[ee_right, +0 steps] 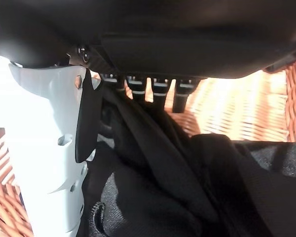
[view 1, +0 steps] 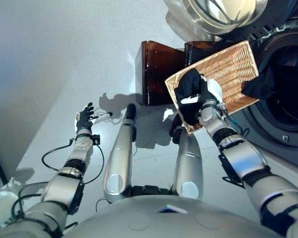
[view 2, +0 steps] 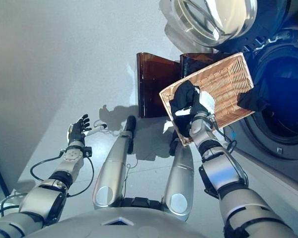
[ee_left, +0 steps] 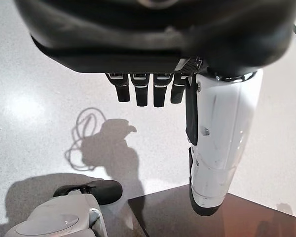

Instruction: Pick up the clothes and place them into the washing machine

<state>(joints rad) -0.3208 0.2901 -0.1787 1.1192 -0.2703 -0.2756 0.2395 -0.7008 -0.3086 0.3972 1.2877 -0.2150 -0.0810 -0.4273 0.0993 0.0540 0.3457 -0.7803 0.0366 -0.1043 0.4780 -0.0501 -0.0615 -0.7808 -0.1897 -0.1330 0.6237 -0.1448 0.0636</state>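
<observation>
- The left hand (view 1: 84, 118) hangs nearest, low over the pale grey floor (view 1: 49, 74), well apart from the work; its fingers (ee_left: 138, 94) are straight and released, holding nothing.
- Further on, the right hand (view 1: 207, 99) reaches into the tilted rectangular woven wicker basket (view 1: 233, 69). Its white-covered thumb and fingers are spread open against a crumpled black garment (view 1: 188, 87) at the basket's near end; the right wrist view shows dark cloth bunched right against them.
- Behind the basket stands a dark brown translucent bin (view 1: 156, 69).
- A second piece of black cloth (view 1: 260, 84) drapes over the basket's far edge, at the washing machine's round opening (view 1: 288, 89).
- Farthest off, the machine's glass door (view 1: 218, 12) stands swung open above.
- Risk, as I judge it: the basket is tipped, so lifting the garment could drag or upset it; a loose fold may slip from the grasp onto the floor; trailing cloth could catch on the rim of the drum.
</observation>
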